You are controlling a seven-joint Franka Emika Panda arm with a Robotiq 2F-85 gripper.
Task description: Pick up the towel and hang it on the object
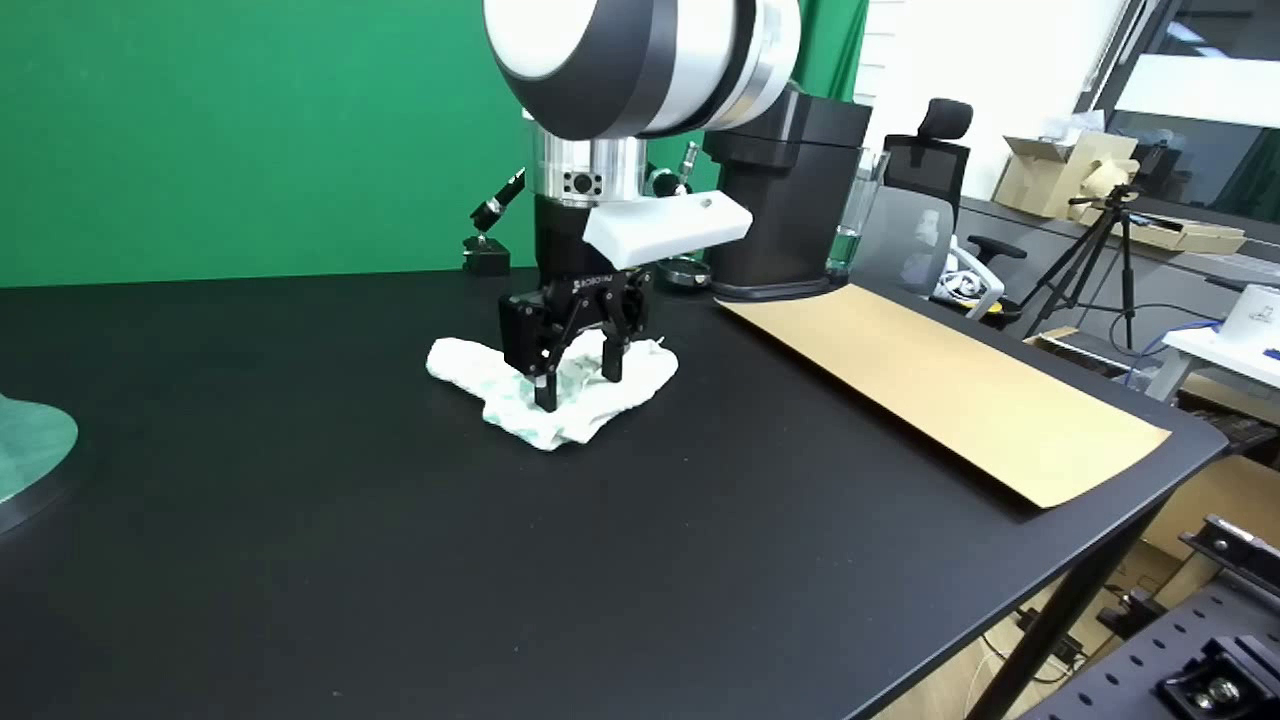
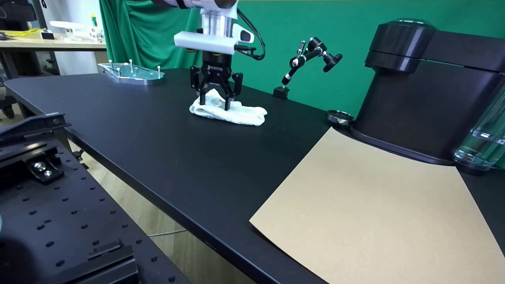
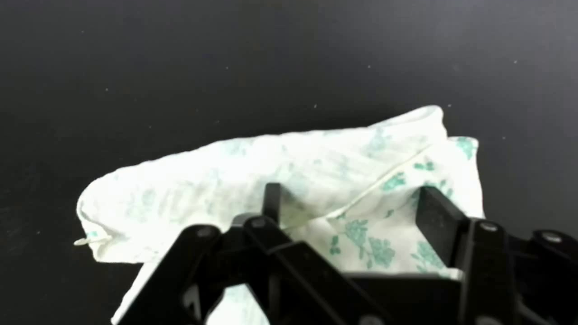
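A white towel [image 1: 590,408] with a green floral print lies crumpled and folded on the black table; it also shows in an exterior view [image 2: 244,114] and in the wrist view [image 3: 216,180]. My gripper [image 1: 579,392] points straight down over the towel, its two fingers apart with towel cloth between them. It also shows in an exterior view [image 2: 215,106] and in the wrist view [image 3: 348,198]. The fingertips reach down to the cloth, which bulges up between them. A black jointed arm [image 2: 303,59] stands on a small block at the table's back. Which object the task names cannot be told.
A black coffee machine [image 2: 422,102] with a clear water tank [image 2: 481,138] stands at the back, a small metal cup [image 2: 340,117] beside it. A tan board [image 2: 386,205] lies before it. A metal plate with pegs [image 2: 134,75] sits at the table's far end.
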